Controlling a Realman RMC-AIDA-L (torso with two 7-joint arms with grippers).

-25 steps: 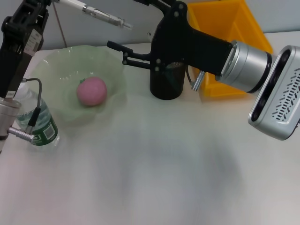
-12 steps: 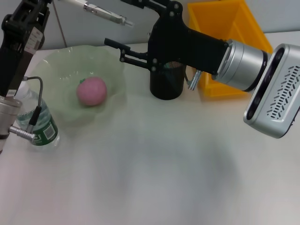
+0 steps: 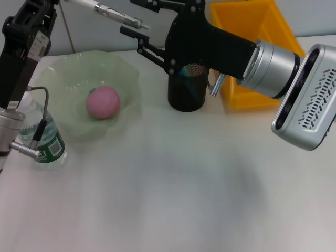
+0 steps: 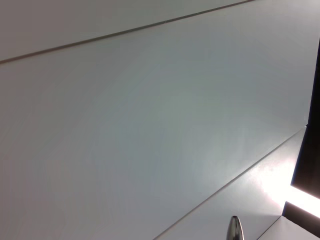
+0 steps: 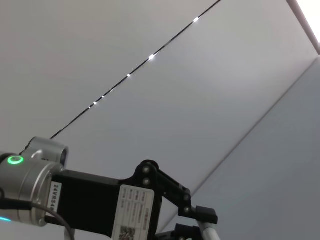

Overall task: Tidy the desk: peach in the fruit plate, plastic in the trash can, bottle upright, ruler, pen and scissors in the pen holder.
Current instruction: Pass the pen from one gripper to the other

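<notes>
A silver pen (image 3: 107, 11) hangs in the air at the back left, its tip also showing in the left wrist view (image 4: 234, 231). My left gripper (image 5: 202, 222), seen from the right wrist view, is shut on the pen's far end. My right gripper (image 3: 128, 16) is open above the black mesh pen holder (image 3: 187, 89), with its fingers above and below the pen's tip. The pink peach (image 3: 103, 102) lies in the green fruit plate (image 3: 63, 73). The bottle (image 3: 42, 137) stands upright at the left. The yellow trash can (image 3: 247, 26) is at the back right. Ruler, scissors and plastic are out of view.
My left arm (image 3: 23, 42) rises along the left edge, close to the bottle and the plate's rim. My right arm (image 3: 273, 73) crosses over the trash can and the pen holder. The white table (image 3: 168, 199) stretches toward the front.
My right gripper has moved slightly and partly closed, so its fingers now bracket the pen's tip. The pen has stayed in place.
</notes>
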